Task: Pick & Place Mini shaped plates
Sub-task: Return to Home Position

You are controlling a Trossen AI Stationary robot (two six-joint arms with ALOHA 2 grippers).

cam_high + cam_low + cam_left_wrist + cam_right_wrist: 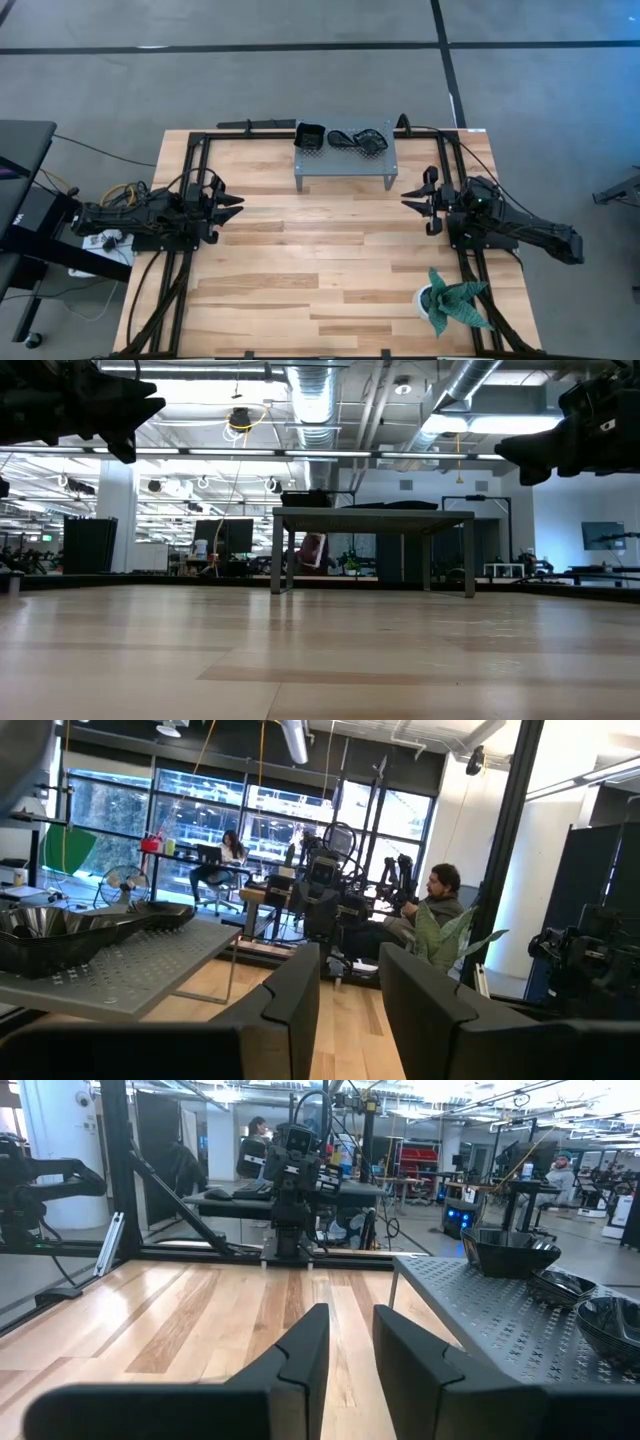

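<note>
Left end effector (240,206) far from plates (311,135)

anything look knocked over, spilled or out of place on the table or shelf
Nothing stands out. The black plates sit grouped on the grey shelf, the plant stands in its pot, and the left gripper and right gripper hang open and empty.

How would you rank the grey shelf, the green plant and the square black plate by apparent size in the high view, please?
Largest to smallest:
1. grey shelf
2. green plant
3. square black plate, clearly the smallest
</note>
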